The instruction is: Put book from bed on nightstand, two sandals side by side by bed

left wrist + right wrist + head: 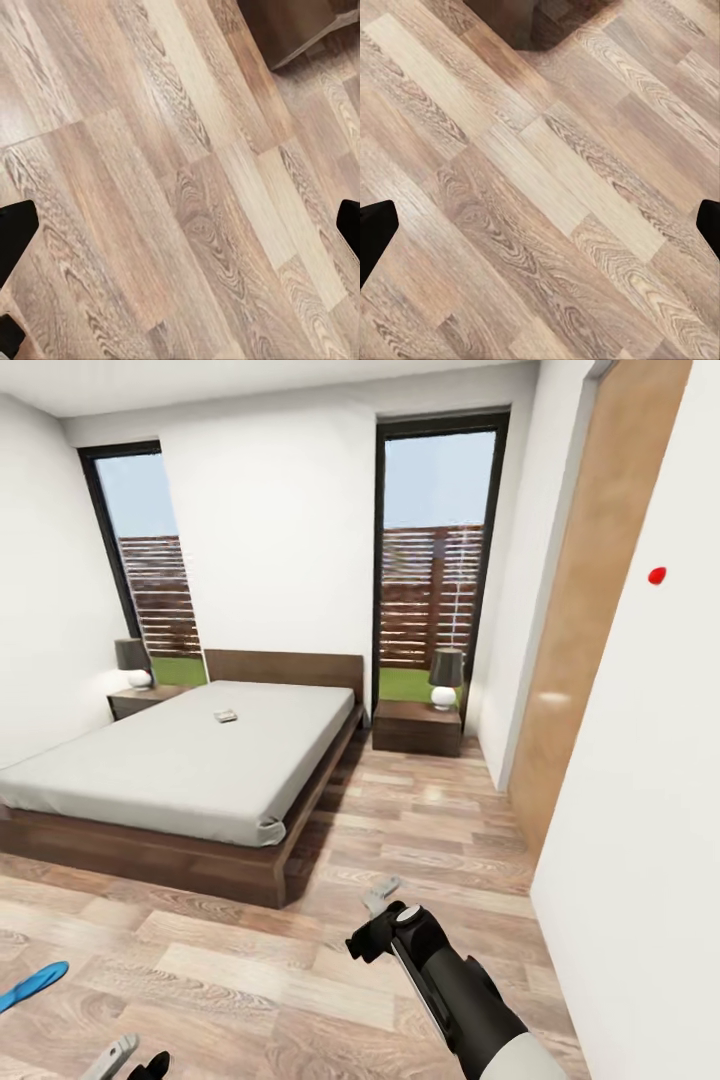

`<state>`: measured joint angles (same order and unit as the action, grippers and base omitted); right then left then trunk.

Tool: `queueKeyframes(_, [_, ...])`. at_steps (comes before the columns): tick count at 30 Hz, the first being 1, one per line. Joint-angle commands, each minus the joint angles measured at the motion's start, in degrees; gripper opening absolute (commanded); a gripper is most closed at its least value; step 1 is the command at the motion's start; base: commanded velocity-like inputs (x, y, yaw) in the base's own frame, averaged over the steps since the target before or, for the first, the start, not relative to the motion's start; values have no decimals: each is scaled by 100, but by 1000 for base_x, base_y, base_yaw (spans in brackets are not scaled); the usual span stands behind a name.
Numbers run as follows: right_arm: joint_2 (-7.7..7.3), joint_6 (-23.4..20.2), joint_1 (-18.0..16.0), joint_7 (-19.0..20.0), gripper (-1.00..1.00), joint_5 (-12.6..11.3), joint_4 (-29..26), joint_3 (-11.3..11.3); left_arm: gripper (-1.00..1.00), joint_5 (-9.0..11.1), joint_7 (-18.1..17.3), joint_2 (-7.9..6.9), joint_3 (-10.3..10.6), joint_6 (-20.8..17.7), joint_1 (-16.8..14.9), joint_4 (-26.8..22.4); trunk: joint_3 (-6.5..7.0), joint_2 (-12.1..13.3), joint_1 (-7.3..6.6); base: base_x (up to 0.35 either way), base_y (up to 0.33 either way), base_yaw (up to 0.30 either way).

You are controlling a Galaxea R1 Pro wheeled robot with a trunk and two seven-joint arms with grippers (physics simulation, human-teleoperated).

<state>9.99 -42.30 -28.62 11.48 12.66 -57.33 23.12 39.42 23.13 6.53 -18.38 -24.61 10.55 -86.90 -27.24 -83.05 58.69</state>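
The book [227, 715] lies small and pale grey on the white mattress of the bed [180, 765], toward the headboard. One nightstand [417, 727] stands right of the bed, another [140, 700] at its far left side. A blue sandal [30, 985] lies on the floor at the left edge. My right gripper [380, 898] hangs over bare floor off the bed's front corner; its fingers stand wide apart in the right wrist view [540, 229], nothing between them. My left gripper [125, 1060] is low near the sandal, open over floorboards [180, 232].
Each nightstand carries a lamp [445, 678]. A white wall [640, 810] and a wooden door [590, 600] close in on my right. Tall windows [435, 550] flank the headboard. Wood floor [420, 820] runs between the bed and the right wall.
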Motion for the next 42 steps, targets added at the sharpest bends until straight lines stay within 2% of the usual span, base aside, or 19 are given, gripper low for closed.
queueKeyframes(1, [0, -27, -4, 44, 100, 61, -6, 4, 100, 59, 35, 1, -10, -17, -1, -12, -5, -3, 4, 328, 0, 282])
queueKeyframes(9, [0, -35, 2, 47, 100, 67, -6, 16, 100, 50, 38, 1, -15, -17, -1, 24, -5, -3, 4, 328, 0, 282])
queueKeyframes(16, [0, -50, -12, 54, 100, 67, -6, 132, 100, 54, 34, 4, -25, -17, 16, 51, -5, -3, 4, 328, 0, 282])
queueKeyframes(22, [0, -64, -26, 60, 100, 59, -11, 588, 100, 106, 1, -37, -82, -17, 224, 44, -5, -3, 4, 328, 0, 282])
queueKeyframes(27, [0, -67, -27, 57, 100, 54, -21, 793, 100, 110, -28, -60, -103, -17, 315, 27, -5, -3, 4, 328, 0, 274])
queueKeyframes(38, [0, -68, -23, 56, 100, 20, -97, 861, 100, 68, -292, -69, -83, -24, 524, -23, -5, -3, 4, 328, -1, 234])
queueKeyframes(42, [0, -59, -26, 56, 100, 11, -106, 851, 100, 58, -507, -65, -88, -25, 573, 18, -5, -3, 4, 328, -55, 246])
